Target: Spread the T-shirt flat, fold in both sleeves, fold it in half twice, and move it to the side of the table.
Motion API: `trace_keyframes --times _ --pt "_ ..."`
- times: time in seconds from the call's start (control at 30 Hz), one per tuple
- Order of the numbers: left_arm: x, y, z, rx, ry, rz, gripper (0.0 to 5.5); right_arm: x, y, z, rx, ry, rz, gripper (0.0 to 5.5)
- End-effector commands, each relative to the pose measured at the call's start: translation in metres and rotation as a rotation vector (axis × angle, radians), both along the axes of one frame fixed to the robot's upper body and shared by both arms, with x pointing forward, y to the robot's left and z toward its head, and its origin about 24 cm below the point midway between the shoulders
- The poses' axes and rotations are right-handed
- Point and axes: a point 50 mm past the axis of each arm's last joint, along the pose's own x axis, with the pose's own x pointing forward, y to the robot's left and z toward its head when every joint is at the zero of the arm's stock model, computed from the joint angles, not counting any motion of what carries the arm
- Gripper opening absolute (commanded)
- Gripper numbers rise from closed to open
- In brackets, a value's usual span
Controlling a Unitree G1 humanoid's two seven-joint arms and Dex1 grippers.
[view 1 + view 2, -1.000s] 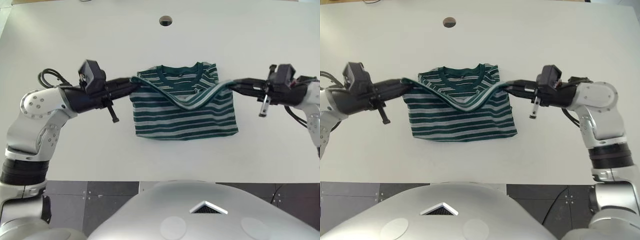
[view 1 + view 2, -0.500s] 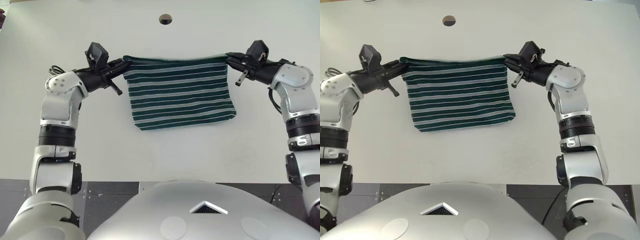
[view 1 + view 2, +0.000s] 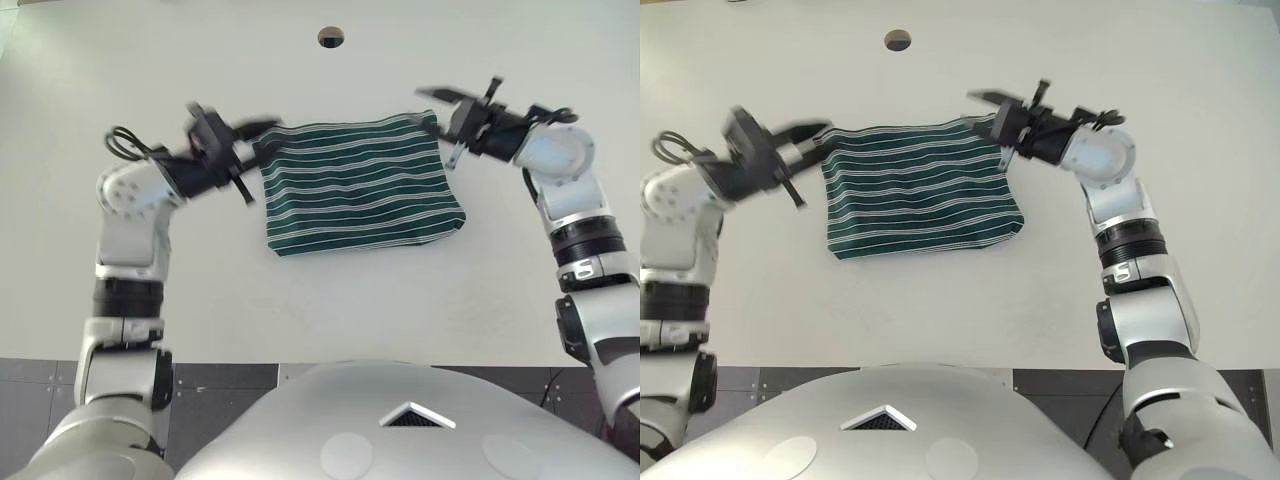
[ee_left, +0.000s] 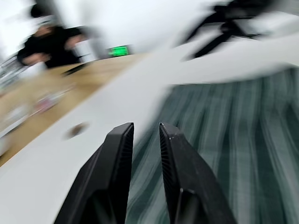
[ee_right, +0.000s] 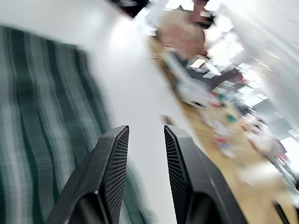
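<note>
The green-and-white striped T-shirt (image 3: 355, 185) lies folded into a rectangle on the white table (image 3: 320, 300), a little past its middle. My left gripper (image 3: 262, 128) hovers open at the shirt's far left corner, nothing between its fingers (image 4: 119, 140). At the far right corner my right gripper (image 3: 432, 100) is open too, slightly above the cloth, and the striped fabric (image 5: 42, 116) lies below it. Neither gripper touches the shirt.
A round cable hole (image 3: 330, 38) sits in the table beyond the shirt. Bare tabletop extends on both sides and in front, up to the near edge (image 3: 320, 360).
Both grippers let go of the shirt's far edge, which has settled onto the table. The folded shirt now lies flat, and the arms have moved inward.
</note>
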Motion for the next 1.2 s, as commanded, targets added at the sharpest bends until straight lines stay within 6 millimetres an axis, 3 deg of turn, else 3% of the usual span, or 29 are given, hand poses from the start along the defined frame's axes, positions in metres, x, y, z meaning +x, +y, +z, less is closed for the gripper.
trace_keyframes --times 0.03,0.17,0.23,0.3,0.37,0.43,0.53,0.67,0.8,0.87,0.93,1.0,1.1,1.2 --pt "-0.045 0.001 -0.048 0.649 -0.152 -0.380 1.01 -0.003 -0.006 -0.021 -0.389 0.026 0.126 1.40" --pt "-0.040 0.038 -0.080 1.077 -0.231 -0.543 1.01 -0.007 -0.009 -0.038 -0.683 0.087 0.243 1.40" --pt "-0.025 0.054 -0.092 1.276 -0.341 -0.584 1.01 -0.021 -0.006 -0.046 -0.834 0.218 0.369 1.40" --pt "-0.006 0.051 -0.098 1.383 -0.474 -0.633 1.01 -0.049 0.006 -0.044 -0.880 0.422 0.531 1.40" --pt "0.018 0.044 -0.098 1.441 -0.617 -0.675 1.01 -0.080 0.039 -0.037 -0.782 0.550 0.720 1.40" --pt "0.040 0.039 -0.092 1.446 -0.772 -0.703 1.01 -0.093 0.081 -0.034 -0.635 0.525 0.812 1.40" --pt "0.061 0.033 -0.082 1.417 -0.966 -0.745 1.01 -0.092 0.130 -0.039 -0.497 0.423 0.783 1.40" --pt "0.071 0.039 -0.075 1.374 -1.103 -0.774 1.01 -0.087 0.155 -0.047 -0.374 0.402 0.671 1.40" --pt "0.071 0.054 -0.069 1.330 -1.168 -0.755 1.01 -0.074 0.139 -0.049 -0.341 0.387 0.565 1.40" --pt "0.068 0.055 -0.059 1.239 -1.173 -0.680 1.01 -0.071 0.124 -0.038 -0.297 0.391 0.538 1.40" --pt "0.060 0.036 -0.030 0.964 -1.166 -0.468 1.01 -0.073 0.101 -0.016 -0.185 0.452 0.519 1.40" --pt "0.046 0.013 0.016 0.686 -1.192 -0.302 1.01 -0.080 0.078 0.009 -0.054 0.552 0.522 1.40" --pt "0.035 0.027 0.074 0.478 -1.175 -0.156 1.01 -0.092 0.047 0.043 0.170 0.737 0.549 1.40" --pt "0.008 0.048 0.082 0.406 -1.020 -0.108 1.01 -0.094 0.012 0.051 0.270 0.800 0.452 1.40"
